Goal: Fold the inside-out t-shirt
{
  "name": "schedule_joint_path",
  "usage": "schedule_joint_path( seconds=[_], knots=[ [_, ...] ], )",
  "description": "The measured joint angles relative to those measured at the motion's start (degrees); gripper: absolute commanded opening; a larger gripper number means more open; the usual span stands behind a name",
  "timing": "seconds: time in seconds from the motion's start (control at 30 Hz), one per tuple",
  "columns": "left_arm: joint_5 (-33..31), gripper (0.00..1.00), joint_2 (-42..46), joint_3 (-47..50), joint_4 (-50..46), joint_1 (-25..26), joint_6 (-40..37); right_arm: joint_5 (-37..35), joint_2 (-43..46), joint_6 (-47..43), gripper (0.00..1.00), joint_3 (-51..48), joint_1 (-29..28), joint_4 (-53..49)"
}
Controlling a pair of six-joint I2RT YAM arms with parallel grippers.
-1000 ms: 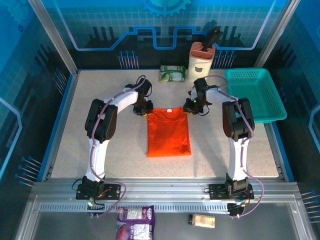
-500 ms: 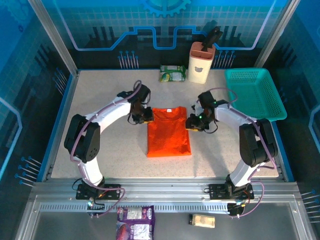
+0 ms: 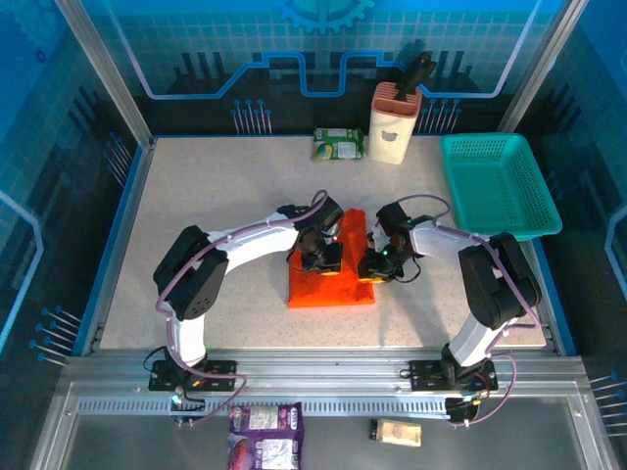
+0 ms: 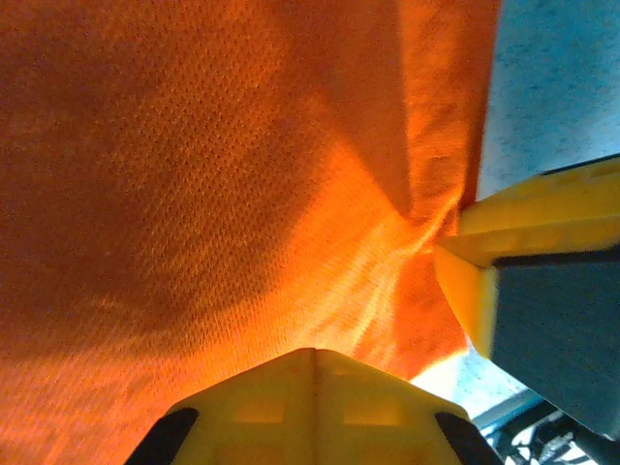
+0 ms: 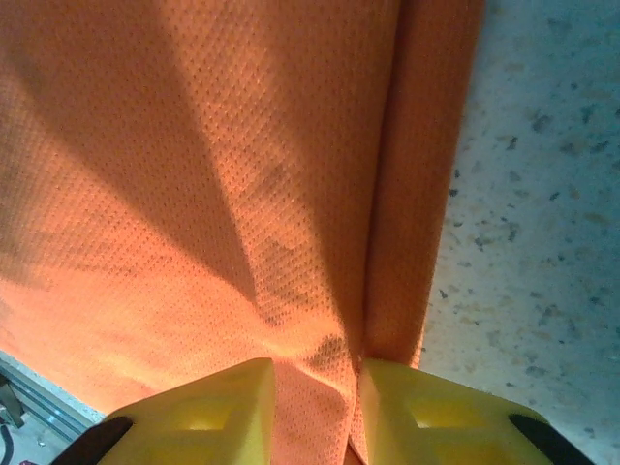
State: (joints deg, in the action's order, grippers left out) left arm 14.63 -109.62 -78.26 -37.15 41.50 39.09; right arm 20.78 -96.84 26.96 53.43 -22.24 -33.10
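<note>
My left gripper [image 3: 321, 259] is shut, empty, above the inside-out t-shirt [image 3: 333, 290] and my right gripper is closing on its edge at the middle of the table [image 3: 206, 186] — best, I judge, to carry both corners level to the near hem before letting go

Speckled tabletop [image 3: 196, 196], blue-lit panel walls [image 3: 294, 49]

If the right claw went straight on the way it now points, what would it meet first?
The bright orange thin-cloth t-shirt: the right claw is closing on a fold of it, and the cloth spreads straight ahead. Behind it is probably the speckled grey table, though depth is unclear.
</note>
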Motion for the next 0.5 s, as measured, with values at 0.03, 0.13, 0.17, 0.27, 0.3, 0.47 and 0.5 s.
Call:
schedule_joint_path(
  seconds=[0.03,0.13,0.17,0.27,0.3,0.47,0.5],
  knots=[
    [-0.3,0.03,-0.7,0.0,-0.3,0.0,0.0,0.0,-0.3,0.0,0.30,0.0,0.0,0.2],
    [-1.4,0.02,-2.3,0.0,-0.8,-0.1,-0.1,0.1,-1.1,0.0,0.27,0.0,0.0,1.0],
    [-1.5,0.02,-2.7,0.0,-0.7,-0.1,-0.1,0.2,-1.2,0.0,0.24,-0.1,0.0,1.2],
    [-1.7,0.02,-4.1,0.0,-0.7,-0.1,-0.2,0.5,-1.4,0.4,0.16,-0.1,0.0,1.3],
    [-1.7,0.02,-4.5,0.0,-0.7,-0.1,-0.2,0.6,-1.4,0.4,0.12,-0.1,-0.1,1.3],
    [-1.7,0.02,-5.0,0.0,-0.6,-0.1,-0.2,0.2,-0.5,1.1,0.00,-0.1,-0.5,0.2],
    [-1.8,0.02,-5.0,0.0,-0.6,-0.1,-0.2,-0.4,0.2,1.0,0.00,-0.1,-0.6,-0.4]
  ],
)
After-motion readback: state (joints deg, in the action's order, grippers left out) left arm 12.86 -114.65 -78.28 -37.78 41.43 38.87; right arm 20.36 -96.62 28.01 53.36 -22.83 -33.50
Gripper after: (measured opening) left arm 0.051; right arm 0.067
